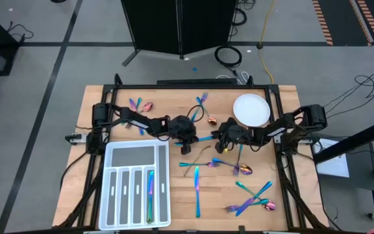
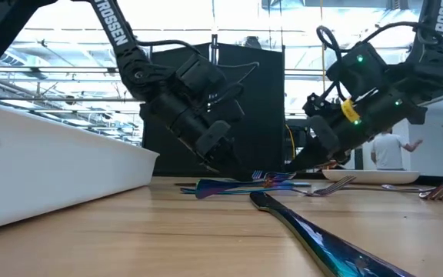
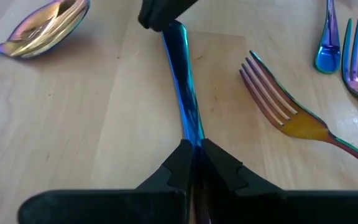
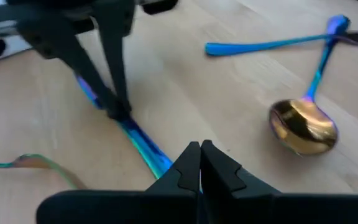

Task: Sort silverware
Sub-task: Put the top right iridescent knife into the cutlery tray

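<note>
A slim blue iridescent utensil (image 3: 185, 93) lies flat on the wooden surface (image 1: 284, 214) near its middle, and both grippers have hold of it: the left gripper (image 3: 194, 158) is pinching it near one end between its pressed-together fingers (image 3: 173, 171), and the right gripper (image 4: 199, 163) has its fingers closed on the other end of the same blue handle, so the two arms meet nose to nose over the piece, as the high view shows. What kind of utensil it is cannot be told, since the grippers cover part of it. Just beside it in the left wrist view lie a gold-and-pink fork (image 3: 291, 112) and a coppery spoon (image 3: 42, 28), neither touching it. The right wrist view shows another coppery spoon (image 4: 303, 127) with a blue handle, and a blue piece (image 4: 266, 45) crossing that handle's far end. The rest of the silverware is scattered over the surface: a few pieces (image 1: 138, 105) toward the back on the left arm's side, a cluster of crossed forks and spoons (image 1: 252, 201) at the front on the right arm's side, and a long teal knife (image 1: 197, 192) in front of the grippers. A white compartmented tray (image 1: 112, 195) sits at the front on the left arm's side with some teal-purple silverware (image 1: 150, 192) in one long slot. A round white plate (image 1: 250, 109) rests behind the right gripper
</note>
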`<control>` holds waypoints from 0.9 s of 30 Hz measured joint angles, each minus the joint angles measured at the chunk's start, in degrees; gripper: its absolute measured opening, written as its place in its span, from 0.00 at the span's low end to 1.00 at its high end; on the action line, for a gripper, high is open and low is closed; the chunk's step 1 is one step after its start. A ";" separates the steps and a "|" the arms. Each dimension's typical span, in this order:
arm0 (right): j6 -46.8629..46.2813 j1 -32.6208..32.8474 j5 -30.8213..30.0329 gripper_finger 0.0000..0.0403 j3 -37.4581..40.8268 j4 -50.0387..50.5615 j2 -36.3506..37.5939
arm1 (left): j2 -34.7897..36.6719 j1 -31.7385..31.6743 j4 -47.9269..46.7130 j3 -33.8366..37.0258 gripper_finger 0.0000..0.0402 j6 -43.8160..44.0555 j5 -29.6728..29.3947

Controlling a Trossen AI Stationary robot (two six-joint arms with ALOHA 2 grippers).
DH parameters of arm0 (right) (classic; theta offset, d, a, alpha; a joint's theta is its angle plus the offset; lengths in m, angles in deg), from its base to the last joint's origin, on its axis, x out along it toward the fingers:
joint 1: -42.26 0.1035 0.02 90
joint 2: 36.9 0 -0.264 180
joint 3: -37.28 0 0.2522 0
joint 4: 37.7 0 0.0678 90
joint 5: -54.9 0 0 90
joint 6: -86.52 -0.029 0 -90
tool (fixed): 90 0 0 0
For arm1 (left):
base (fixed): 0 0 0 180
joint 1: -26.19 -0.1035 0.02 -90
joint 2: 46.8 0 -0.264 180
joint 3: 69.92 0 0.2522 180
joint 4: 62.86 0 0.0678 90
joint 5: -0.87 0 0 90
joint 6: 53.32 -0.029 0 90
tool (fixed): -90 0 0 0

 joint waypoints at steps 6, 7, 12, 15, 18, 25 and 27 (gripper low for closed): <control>3.45 0.00 6.94 0.00 -0.03 -3.78 0.00 | 0.42 0.04 -3.64 -2.41 0.07 -0.66 0.20; 3.84 0.00 7.48 0.00 -0.21 -3.75 0.00 | 0.58 0.04 -3.92 -2.86 0.07 -0.83 0.36; 7.07 -0.07 8.88 0.00 -2.55 -1.13 0.00 | 2.87 0.04 -4.76 -3.70 0.07 -2.25 1.18; 9.06 -0.07 8.90 0.00 -4.59 0.90 0.00 | 4.03 0.04 -6.03 -3.68 0.07 -2.25 1.19; 10.81 -0.25 8.90 0.00 -6.64 4.17 0.00 | 5.16 0.04 -8.71 -3.68 0.07 -1.88 1.90; 13.15 -0.26 9.60 0.02 -9.71 11.85 0.00 | 5.16 0.04 -14.03 -3.66 0.07 -1.68 2.50; 13.61 -0.26 12.34 0.05 -9.98 12.36 0.00 | 5.16 0.04 -14.41 -3.66 0.09 -1.68 1.87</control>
